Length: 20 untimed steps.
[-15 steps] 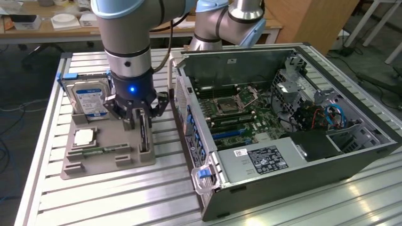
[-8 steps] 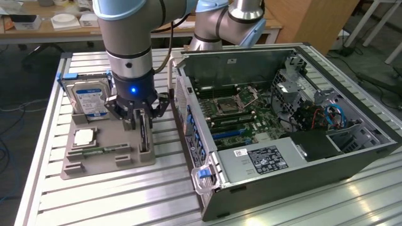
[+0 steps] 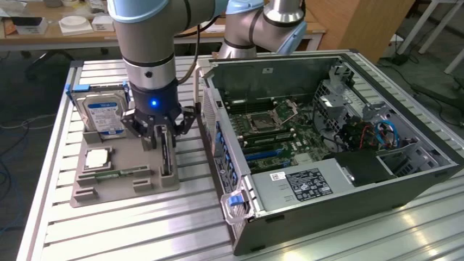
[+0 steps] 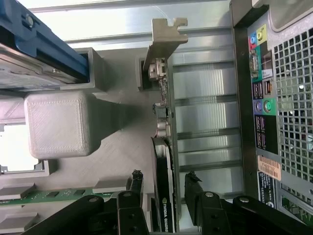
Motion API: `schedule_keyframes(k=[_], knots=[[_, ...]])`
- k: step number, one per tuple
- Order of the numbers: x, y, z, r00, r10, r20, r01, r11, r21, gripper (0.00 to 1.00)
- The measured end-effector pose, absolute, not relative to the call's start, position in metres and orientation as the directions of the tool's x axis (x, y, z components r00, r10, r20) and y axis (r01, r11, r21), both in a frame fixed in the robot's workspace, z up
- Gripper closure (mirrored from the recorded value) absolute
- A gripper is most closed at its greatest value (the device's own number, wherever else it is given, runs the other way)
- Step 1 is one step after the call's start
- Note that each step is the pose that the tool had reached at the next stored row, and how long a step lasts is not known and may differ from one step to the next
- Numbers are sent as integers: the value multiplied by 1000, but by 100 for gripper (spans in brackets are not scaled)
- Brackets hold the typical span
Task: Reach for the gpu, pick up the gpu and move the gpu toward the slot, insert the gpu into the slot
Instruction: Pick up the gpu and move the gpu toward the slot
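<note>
The gpu (image 3: 168,156) stands on its long edge in a slot of the grey holder tray (image 3: 123,187), at the exterior view's left of the open computer case. In the wrist view the gpu (image 4: 165,161) shows edge-on, with its pale metal bracket (image 4: 165,39) at the far end. My gripper (image 3: 164,140) is lowered over the card and open. Its black fingers (image 4: 136,182) straddle the card with a small gap on each side, and nothing is gripped. The slot (image 3: 265,155) is a blue strip on the green motherboard inside the case.
The tray also holds a hard drive (image 3: 102,111), a processor (image 3: 98,158) and a memory stick (image 3: 119,175). The case's rear panel (image 4: 274,98) stands close beside the card. The case wall (image 3: 217,136) rises between tray and motherboard. Slatted aluminium table (image 3: 145,228) all around.
</note>
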<state>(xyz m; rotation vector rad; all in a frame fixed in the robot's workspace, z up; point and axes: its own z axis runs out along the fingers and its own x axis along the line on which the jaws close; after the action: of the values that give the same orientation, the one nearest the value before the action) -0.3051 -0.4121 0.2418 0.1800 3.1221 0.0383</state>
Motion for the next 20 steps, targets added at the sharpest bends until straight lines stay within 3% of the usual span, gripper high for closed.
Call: schedule_keyframes(k=[20], knots=[[-305, -402, 234, -999, 51, -11, 51, 999, 16, 53]])
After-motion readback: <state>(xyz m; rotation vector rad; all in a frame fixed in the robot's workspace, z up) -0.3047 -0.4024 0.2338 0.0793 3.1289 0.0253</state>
